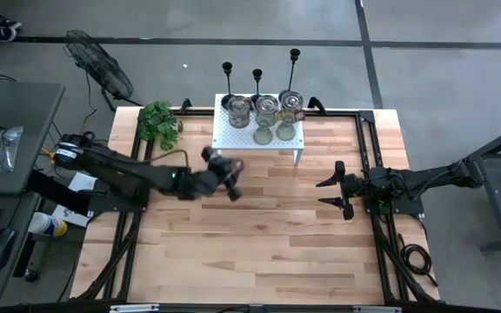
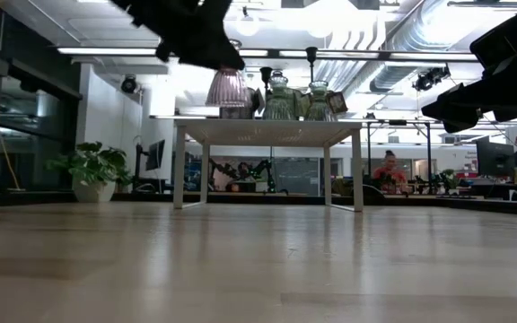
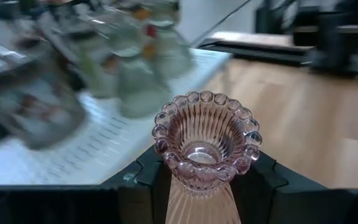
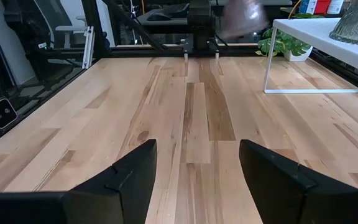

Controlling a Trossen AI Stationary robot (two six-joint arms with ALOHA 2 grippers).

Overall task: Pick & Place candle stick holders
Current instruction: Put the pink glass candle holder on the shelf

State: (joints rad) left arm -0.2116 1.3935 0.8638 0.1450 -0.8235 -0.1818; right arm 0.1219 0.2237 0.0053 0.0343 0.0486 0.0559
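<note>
Carrying is the step now: the left gripper holds the pinkish ribbed glass candle holder above the big wooden table, just beside the white metal shelf with little holes. Next, I think, it needs a bare spot to set the holder down softly. Its jaws squeeze the holder's stem. The right gripper waits well apart, jaws wide and holding nothing.

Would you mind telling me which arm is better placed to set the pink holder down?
The left: its gripper already holds the pink holder beside the shelf. The right gripper waits open, empty, farther off.
</note>
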